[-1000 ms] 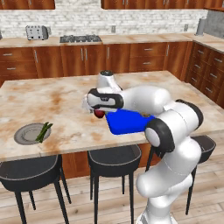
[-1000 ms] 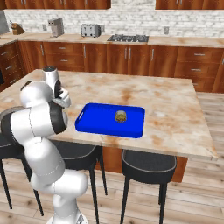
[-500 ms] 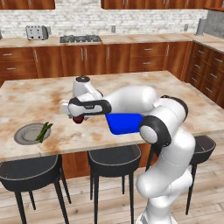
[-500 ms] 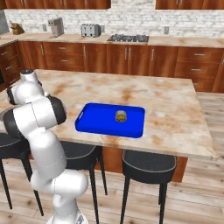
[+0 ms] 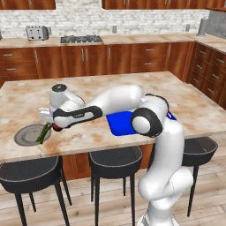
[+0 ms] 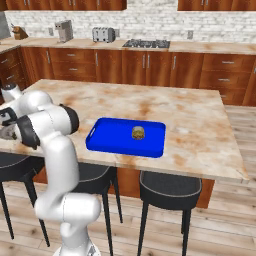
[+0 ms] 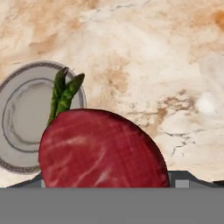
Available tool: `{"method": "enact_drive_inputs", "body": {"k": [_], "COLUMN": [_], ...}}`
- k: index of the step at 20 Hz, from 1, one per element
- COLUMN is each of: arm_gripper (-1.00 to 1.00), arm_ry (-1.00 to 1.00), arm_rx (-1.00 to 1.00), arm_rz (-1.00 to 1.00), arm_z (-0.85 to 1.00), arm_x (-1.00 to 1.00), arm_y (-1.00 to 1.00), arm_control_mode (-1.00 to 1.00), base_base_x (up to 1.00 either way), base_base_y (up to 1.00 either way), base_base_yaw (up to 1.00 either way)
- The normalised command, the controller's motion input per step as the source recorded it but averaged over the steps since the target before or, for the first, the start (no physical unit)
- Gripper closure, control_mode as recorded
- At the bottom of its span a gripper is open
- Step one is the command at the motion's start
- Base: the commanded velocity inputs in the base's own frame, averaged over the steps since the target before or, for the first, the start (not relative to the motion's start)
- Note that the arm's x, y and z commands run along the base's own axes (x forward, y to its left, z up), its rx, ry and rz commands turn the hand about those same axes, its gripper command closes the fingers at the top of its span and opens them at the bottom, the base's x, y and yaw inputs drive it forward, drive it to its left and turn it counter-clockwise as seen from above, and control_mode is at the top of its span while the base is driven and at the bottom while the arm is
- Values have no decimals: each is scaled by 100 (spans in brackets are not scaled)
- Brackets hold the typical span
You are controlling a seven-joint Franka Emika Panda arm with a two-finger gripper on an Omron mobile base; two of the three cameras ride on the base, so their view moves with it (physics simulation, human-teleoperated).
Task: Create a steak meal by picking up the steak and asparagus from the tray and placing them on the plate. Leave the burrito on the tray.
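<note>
Left base view: arm reaching far left over island counter (image 5: 185, 110), gripper (image 5: 56, 127) hanging just beside plate (image 5: 24, 134) near front edge; steak (image 5: 56, 128) showing as small dark red lump at gripper. Asparagus (image 5: 43, 133) lying across plate's right rim. Tray (image 5: 121, 123) sitting well apart, mostly hidden behind arm.

Right base view: burrito (image 6: 138, 133) sitting alone mid-tray (image 6: 107, 140); bare marble all round tray.

Hand view: steak (image 7: 100, 151) looming large, marbled red, apparently gripped between widely spread jaws, fingers hidden. Plate (image 7: 19, 131) sitting left, asparagus (image 7: 63, 96) tips poking over rim; open marble right.
</note>
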Motion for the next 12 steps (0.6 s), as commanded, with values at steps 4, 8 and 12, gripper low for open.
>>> {"method": "enact_drive_inputs", "body": {"k": [4, 8, 12], "arm_gripper": [100, 100, 100], "arm_ry": [0, -9, -16], "arm_rx": [3, 12, 17], "arm_rz": [0, 0, 0], "arm_z": [-5, -26, -45], "arm_x": [0, 1, 2], "arm_y": [80, 39, 1], "arm_control_mode": [-100, -100, -100], "base_base_x": [0, 0, 0], "base_base_y": [0, 0, 0], "base_base_yaw": [0, 0, 0]}}
